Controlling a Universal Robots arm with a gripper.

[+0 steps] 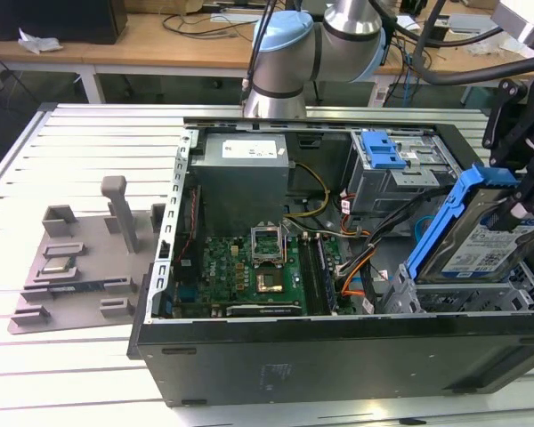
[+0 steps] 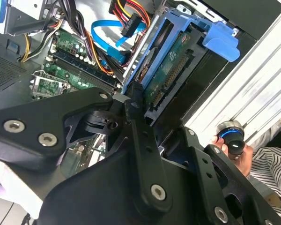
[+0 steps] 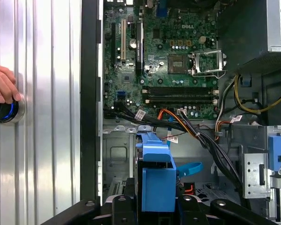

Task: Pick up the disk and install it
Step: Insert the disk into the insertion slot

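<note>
The disk (image 1: 481, 249), a silver drive with a blue-and-white label in a blue plastic frame, hangs tilted over the drive cage (image 1: 400, 298) at the exterior view's right end of the open computer case (image 1: 338, 342). My gripper (image 1: 516, 206) is shut on its upper part. In the first wrist view the disk's blue frame (image 3: 157, 180) sits between my black fingers (image 3: 125, 199), above the cage floor. The second wrist view shows the disk's green circuit-board underside (image 2: 171, 70) beside the cage wall.
Orange, blue and black cables (image 1: 360, 267) run close to the cage. A grey power supply box (image 1: 245, 169) and a bay with a blue latch (image 1: 381, 149) stand at the back. A grey fixture (image 1: 80, 267) lies outside the case. A person's hand (image 3: 1, 84) rests on a knob (image 3: 3, 111).
</note>
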